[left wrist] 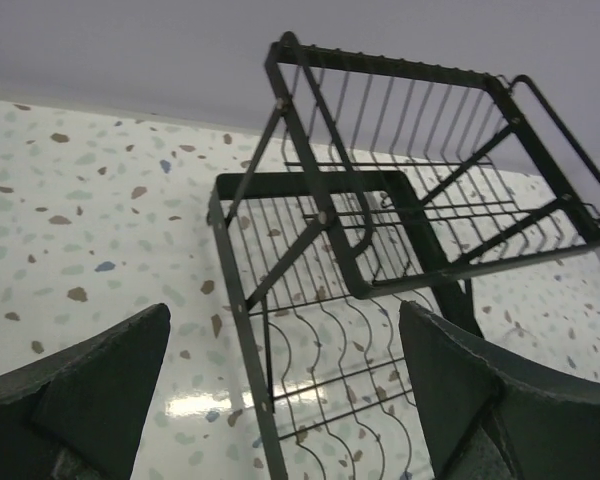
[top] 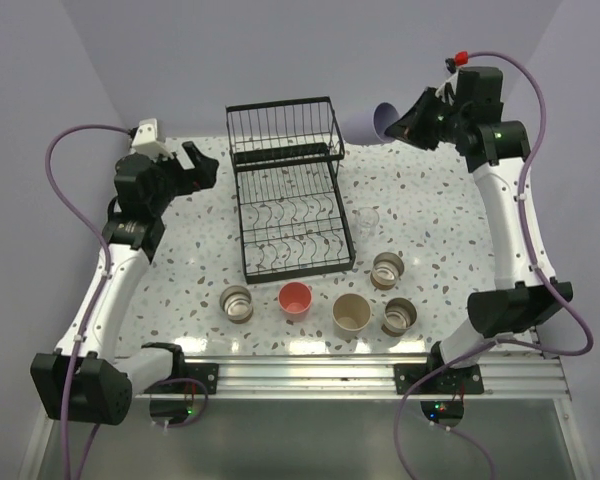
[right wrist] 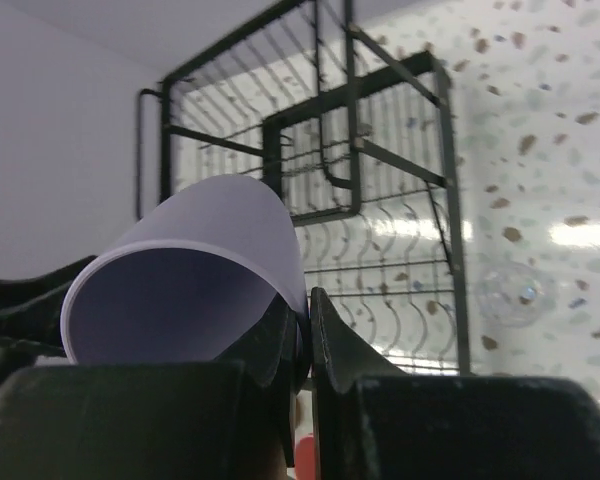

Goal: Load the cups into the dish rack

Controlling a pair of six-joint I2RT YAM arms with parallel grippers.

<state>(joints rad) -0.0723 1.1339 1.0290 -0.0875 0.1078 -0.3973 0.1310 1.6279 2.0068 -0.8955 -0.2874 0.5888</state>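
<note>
The black wire dish rack (top: 290,190) stands at the table's middle back; it also shows in the left wrist view (left wrist: 400,250) and in the right wrist view (right wrist: 330,170). My right gripper (top: 405,125) is raised right of the rack's upper basket, shut on the rim of the lavender cup (top: 383,121), which also shows in the right wrist view (right wrist: 195,270). My left gripper (top: 202,165) is open and empty left of the rack. On the table stand a red-pink cup (top: 295,298), a beige cup (top: 351,312), a clear glass (top: 370,218) and three tan-and-metallic cups (top: 237,303) (top: 388,269) (top: 399,316).
A purple wall closes the back and sides. An aluminium rail (top: 310,375) runs along the near edge between the arm bases. Purple cables (top: 65,200) hang beside each arm.
</note>
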